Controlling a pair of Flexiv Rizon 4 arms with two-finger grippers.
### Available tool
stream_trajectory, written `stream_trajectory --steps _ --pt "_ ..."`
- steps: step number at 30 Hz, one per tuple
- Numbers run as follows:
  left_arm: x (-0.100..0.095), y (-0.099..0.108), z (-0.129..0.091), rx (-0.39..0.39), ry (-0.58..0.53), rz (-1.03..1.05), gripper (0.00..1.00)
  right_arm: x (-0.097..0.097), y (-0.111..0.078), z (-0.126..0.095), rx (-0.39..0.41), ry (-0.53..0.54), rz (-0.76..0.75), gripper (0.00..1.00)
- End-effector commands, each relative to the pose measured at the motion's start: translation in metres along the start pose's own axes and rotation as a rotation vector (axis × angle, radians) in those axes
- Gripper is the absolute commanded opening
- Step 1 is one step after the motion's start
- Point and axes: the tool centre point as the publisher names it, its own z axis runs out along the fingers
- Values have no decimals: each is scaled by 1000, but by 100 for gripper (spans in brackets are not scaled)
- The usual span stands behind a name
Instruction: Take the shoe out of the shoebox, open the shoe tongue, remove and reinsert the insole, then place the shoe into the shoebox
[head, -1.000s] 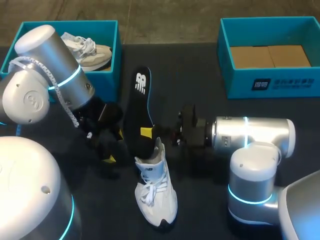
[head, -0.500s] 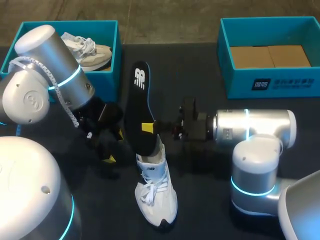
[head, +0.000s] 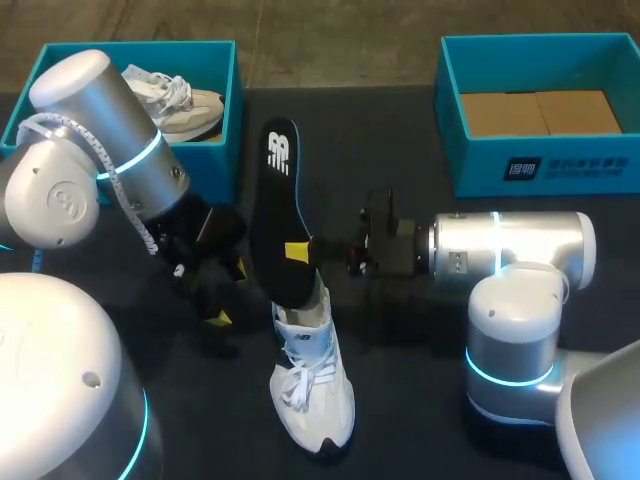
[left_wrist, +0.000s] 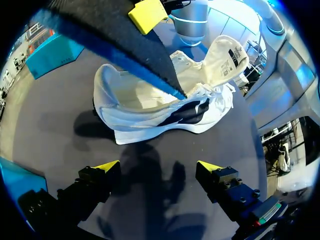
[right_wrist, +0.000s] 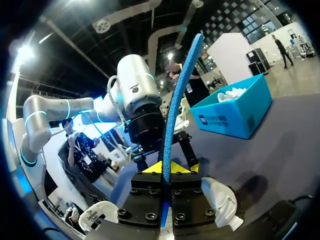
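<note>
Near the front middle of the dark worktop (head: 400, 160) lies a white lace-up sneaker (head: 312, 385), toe towards the front edge. A long foam insole, black on top and blue beneath (head: 280, 215), rises steeply from its opening towards the back edge. The right gripper (head: 297, 252) reaches in from the right side and is clamped on the insole partway up. The right wrist view shows this best: both yellow tips press the thin blue edge (right_wrist: 180, 90) between them (right_wrist: 166, 167). The left gripper (head: 229, 293) hangs just left of the sneaker with its jaws wide apart and nothing between them. Its own view (left_wrist: 158, 167) shows what the head view hides: the sneaker's tongue is pulled out, and the insole's (left_wrist: 110, 35) lower end meets the opening. An open teal shoebox (head: 60, 60) at the back-left corner holds another pale shoe (head: 185, 100). A second teal box (head: 450, 100) sits at the back-right corner.
</note>
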Motion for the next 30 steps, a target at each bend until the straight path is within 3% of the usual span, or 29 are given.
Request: stream_trajectory --steps 1,6,20,30 --pt "0 0 1 -2 -1 0 100 -2 9 -4 53 13 -1 0" --pt "0 0 1 -2 -1 0 100 -7 9 -7 82 25 1 0" --pt "0 0 1 -2 -1 0 100 -24 4 -7 64 53 22 0" --pt "0 0 1 -2 -1 0 100 -23 -3 -4 44 64 31 0"
